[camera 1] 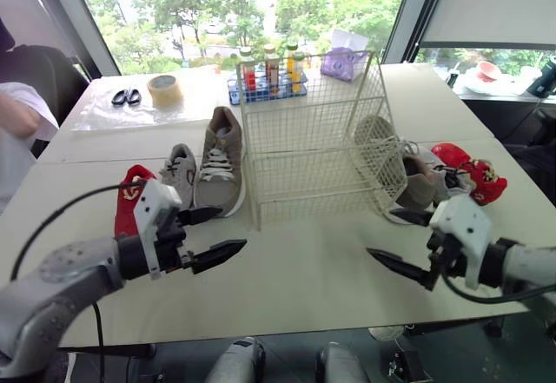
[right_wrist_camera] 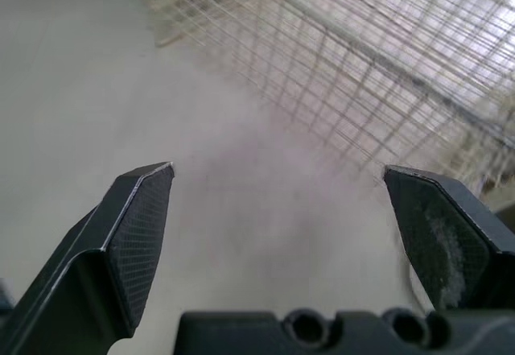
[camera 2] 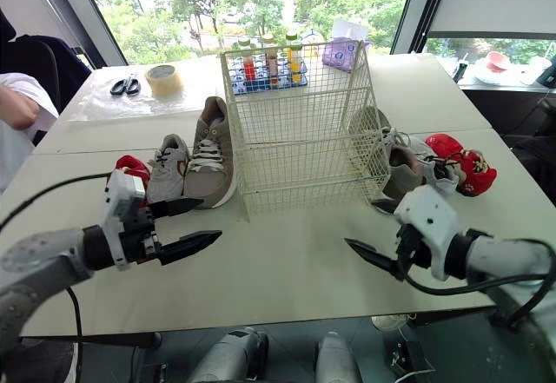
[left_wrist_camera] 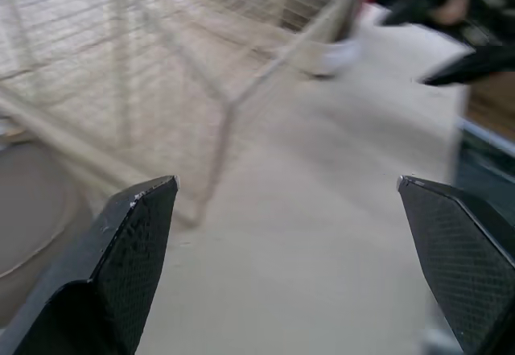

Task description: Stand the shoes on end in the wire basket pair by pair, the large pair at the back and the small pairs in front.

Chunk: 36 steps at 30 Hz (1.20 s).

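Note:
An empty white wire basket (camera 1: pixel 313 131) stands in the middle of the table. To its left lie a large taupe shoe (camera 1: pixel 220 161), a small grey shoe (camera 1: pixel 180 173) and a small red shoe (camera 1: pixel 130 196). On its right, another large taupe shoe (camera 1: pixel 378 148) leans against the basket wall, with a small grey shoe (camera 1: pixel 419 181) and a red shoe (camera 1: pixel 469 170) beside it. My left gripper (camera 1: pixel 228 231) hovers open just in front of the left-hand shoes. My right gripper (camera 1: pixel 387 235) is open in front of the right-hand shoes, fingers pointing toward the basket (right_wrist_camera: pixel 362 57).
Along the far side of the table lie scissors (camera 1: pixel 126 97), a tape roll (camera 1: pixel 164 89), a blue crate of bottles (camera 1: pixel 268 75) and a purple tissue pack (camera 1: pixel 343 62). A person's sleeve (camera 1: pixel 17 114) shows at the far left. The table's front edge runs nearer me than both grippers.

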Tool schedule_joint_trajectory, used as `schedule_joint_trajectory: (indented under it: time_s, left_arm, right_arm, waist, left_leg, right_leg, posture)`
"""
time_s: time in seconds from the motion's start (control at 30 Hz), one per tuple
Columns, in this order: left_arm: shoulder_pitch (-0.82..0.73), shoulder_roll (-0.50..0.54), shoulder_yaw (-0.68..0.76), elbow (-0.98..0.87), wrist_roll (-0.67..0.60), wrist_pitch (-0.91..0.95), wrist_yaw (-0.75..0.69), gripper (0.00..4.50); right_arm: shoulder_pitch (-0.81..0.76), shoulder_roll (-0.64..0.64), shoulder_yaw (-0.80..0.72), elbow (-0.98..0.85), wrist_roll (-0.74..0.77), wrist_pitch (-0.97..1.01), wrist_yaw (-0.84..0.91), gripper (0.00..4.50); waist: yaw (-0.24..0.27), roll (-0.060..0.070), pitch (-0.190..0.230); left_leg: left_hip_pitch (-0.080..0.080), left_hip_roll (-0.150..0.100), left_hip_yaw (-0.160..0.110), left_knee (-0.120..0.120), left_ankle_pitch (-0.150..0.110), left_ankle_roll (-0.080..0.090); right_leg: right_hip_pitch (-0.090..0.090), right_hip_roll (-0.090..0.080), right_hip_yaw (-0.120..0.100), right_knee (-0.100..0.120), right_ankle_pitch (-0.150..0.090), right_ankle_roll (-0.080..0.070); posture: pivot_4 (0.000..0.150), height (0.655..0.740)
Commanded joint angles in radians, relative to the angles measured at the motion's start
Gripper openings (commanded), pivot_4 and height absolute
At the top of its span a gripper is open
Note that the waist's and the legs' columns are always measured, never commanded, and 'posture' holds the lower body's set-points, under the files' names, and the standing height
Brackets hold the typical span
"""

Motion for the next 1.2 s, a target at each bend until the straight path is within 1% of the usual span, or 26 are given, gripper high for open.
schedule_joint_trajectory:
  time_s: [0.03, 0.1, 0.2, 0.3, 0.33, 0.43, 0.5, 0.6, 0.77, 0.8, 0.87, 1.1, 1.13, 1.2]
  left_arm:
    - [-0.108, 0.074, -0.039, 0.066, 0.017, -0.013, -0.139, 4.5]
    - [-0.187, 0.091, -0.091, 0.118, 0.076, -0.047, -0.198, 4.5]
    - [-0.263, 0.073, -0.131, 0.165, 0.101, -0.061, -0.234, 4.5]
    - [-0.326, 0.043, -0.188, 0.189, 0.18, -0.115, -0.257, 4.5]
    - [-0.342, 0.034, -0.2, 0.198, 0.2, -0.126, -0.261, 4.5]
    - [-0.358, 0.022, -0.203, 0.221, 0.243, -0.151, -0.263, 4.5]
    - [-0.363, 0.013, -0.197, 0.227, 0.258, -0.16, -0.262, 4.5]
    - [-0.371, 0.001, -0.19, 0.226, 0.271, -0.164, -0.254, 4.5]
    - [-0.366, -0.011, -0.175, 0.21, 0.284, -0.166, -0.232, 4.5]
    - [-0.363, -0.012, -0.171, 0.207, 0.284, -0.165, -0.23, 4.5]
    - [-0.359, -0.015, -0.165, 0.205, 0.284, -0.165, -0.223, 4.5]
    - [-0.322, -0.026, -0.158, 0.233, 0.326, -0.221, -0.242, 4.5]
    - [-0.32, -0.027, -0.158, 0.234, 0.329, -0.225, -0.244, 4.5]
    - [-0.321, -0.029, -0.158, 0.243, 0.334, -0.234, -0.249, 4.5]
  right_arm:
    - [-0.103, -0.11, -0.011, 0.097, 0.028, -0.026, 0.14, 4.47]
    - [-0.202, -0.16, 0.049, 0.172, 0.016, -0.062, 0.201, 4.47]
    - [-0.319, -0.179, 0.169, 0.249, -0.043, -0.133, 0.254, 4.47]
    - [-0.503, -0.127, 0.357, 0.423, -0.173, -0.226, 0.303, 4.47]
    - [-0.55, -0.108, 0.399, 0.471, -0.201, -0.244, 0.317, 4.47]
    - [-0.619, -0.089, 0.498, 0.567, -0.285, -0.316, 0.402, 4.47]
    - [-0.67, -0.051, 0.542, 0.621, -0.32, -0.341, 0.421, 4.47]
    - [-0.733, -0.002, 0.611, 0.699, -0.402, -0.397, 0.444, 4.47]
    - [-0.79, 0.059, 0.67, 0.793, -0.488, -0.459, 0.465, 4.47]
    - [-0.796, 0.066, 0.675, 0.799, -0.498, -0.464, 0.471, 4.24]
    - [-0.803, 0.078, 0.679, 0.805, -0.512, -0.469, 0.482, 3.63]
    - [-0.815, 0.108, 0.671, 0.774, -0.534, -0.447, 0.488, 0.21]
    - [-0.815, 0.11, 0.669, 0.767, -0.535, -0.442, 0.488, 0.1]
    - [-0.822, 0.125, 0.663, 0.743, -0.541, -0.421, 0.466, 0.1]
  waist:
    - [0.0, 0.001, 0.001]
    - [-0.001, 0.002, 0.003]
    - [-0.006, 0.0, 0.006]
    - [-0.024, -0.001, 0.007]
    - [-0.027, -0.002, 0.008]
    - [-0.033, -0.002, 0.008]
    - [-0.037, -0.002, 0.008]
    - [-0.048, -0.003, 0.008]
    - [-0.047, -0.003, 0.008]
    - [-0.046, -0.003, 0.008]
    - [-0.044, -0.003, 0.008]
    - [-0.045, -0.002, 0.009]
    - [-0.046, -0.002, 0.009]
    - [-0.043, -0.002, 0.009]
  left_leg:
    - [0.0, 0.0, 0.0, -0.001, 0.0, 0.001]
    - [-0.001, -0.001, 0.003, 0.0, -0.001, 0.001]
    - [-0.002, 0.0, 0.004, 0.0, -0.001, 0.001]
    - [-0.003, 0.0, 0.004, 0.0, -0.001, 0.001]
    - [-0.004, 0.0, 0.004, 0.0, -0.001, 0.001]
    - [-0.01, -0.001, 0.005, 0.001, 0.003, -0.005]
    - [-0.014, 0.0, 0.005, 0.001, 0.003, -0.006]
    - [-0.015, 0.0, 0.004, 0.001, 0.004, -0.006]
    - [-0.014, -0.001, 0.005, 0.004, 0.004, -0.006]
    - [-0.014, -0.001, 0.004, 0.006, 0.004, -0.006]
    - [-0.014, -0.001, 0.004, 0.007, 0.004, -0.006]
    - [-0.015, -0.001, 0.004, 0.012, 0.004, -0.007]
    - [-0.015, -0.001, 0.004, 0.012, 0.004, -0.007]
    - [-0.015, -0.002, 0.003, 0.013, 0.004, -0.008]
  right_leg:
    - [0.0, -0.001, 0.0, -0.001, 0.0, 0.0]
    - [-0.001, -0.001, 0.001, -0.001, 0.0, 0.0]
    - [-0.002, -0.001, 0.001, -0.001, 0.0, 0.0]
    - [-0.004, -0.002, 0.002, -0.001, 0.002, 0.003]
    - [-0.004, -0.002, 0.002, -0.001, 0.002, 0.003]
    - [-0.011, -0.002, 0.002, 0.0, 0.003, 0.004]
    - [-0.017, -0.001, 0.003, 0.001, 0.003, 0.005]
    - [-0.018, -0.001, 0.003, 0.001, 0.003, 0.005]
    - [-0.017, -0.001, 0.004, 0.003, 0.004, 0.006]
    - [-0.016, -0.001, 0.004, 0.004, 0.004, 0.006]
    - [-0.016, -0.001, 0.004, 0.006, 0.005, 0.006]
    - [-0.018, -0.001, 0.005, 0.014, 0.005, 0.006]
    - [-0.018, -0.001, 0.005, 0.014, 0.005, 0.006]
    - [-0.018, -0.001, 0.005, 0.015, 0.005, 0.006]
  posture:
    - [0.15, 0.74]
    - [0.15, 0.74]
    - [0.15, 0.74]
    - [0.15, 0.74]
    - [0.15, 0.74]
    - [0.15, 0.74]
    - [0.15, 0.74]
    - [0.15, 0.74]
    - [0.15, 0.74]
    - [0.15, 0.74]
    - [0.15, 0.74]
    - [0.15, 0.74]
    - [0.15, 0.74]
    - [0.15, 0.74]
